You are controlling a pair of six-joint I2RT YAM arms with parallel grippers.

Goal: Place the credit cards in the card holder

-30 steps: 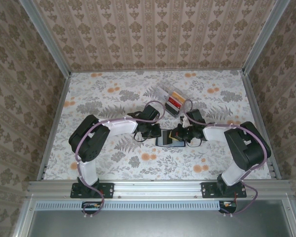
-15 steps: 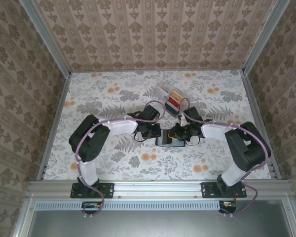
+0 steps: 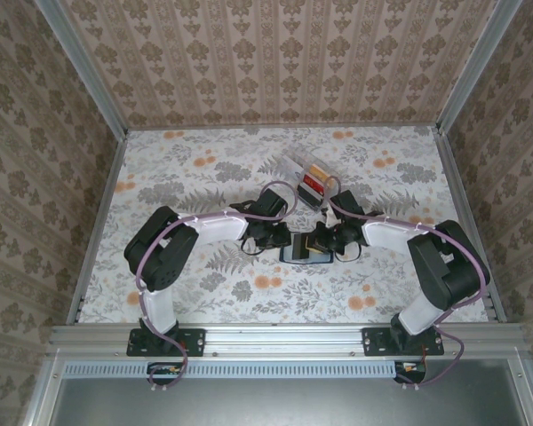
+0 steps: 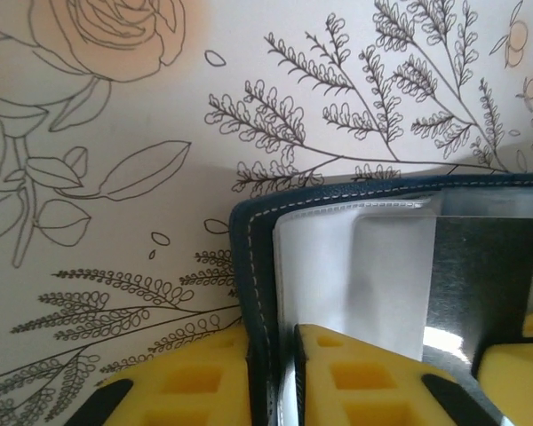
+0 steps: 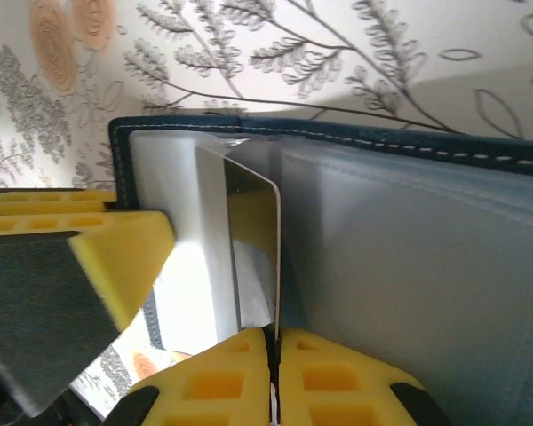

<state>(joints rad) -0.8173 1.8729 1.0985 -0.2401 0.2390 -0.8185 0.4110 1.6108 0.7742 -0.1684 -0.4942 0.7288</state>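
Observation:
The navy-blue card holder (image 3: 304,254) lies open on the flowered table between both grippers. My left gripper (image 3: 278,240) is shut on the holder's stitched left cover (image 4: 249,266), one yellow finger on each side (image 4: 274,377). My right gripper (image 3: 327,241) is shut on a dark grey credit card (image 5: 253,248), seen edge-on and standing among the clear sleeves of the card holder (image 5: 382,133). In the left wrist view that same credit card (image 4: 489,275) shows as a dark glossy rectangle against the clear sleeves. More credit cards, red and orange, lie in a clear box (image 3: 307,177).
The clear plastic box stands just behind the grippers, toward the back of the table. Patterned walls close in the table (image 3: 186,177) on three sides. The arm bases sit on the metal rail (image 3: 284,335) at the near edge.
The right gripper has edged slightly left and back over the holder with the card. The left gripper has stayed on the cover.

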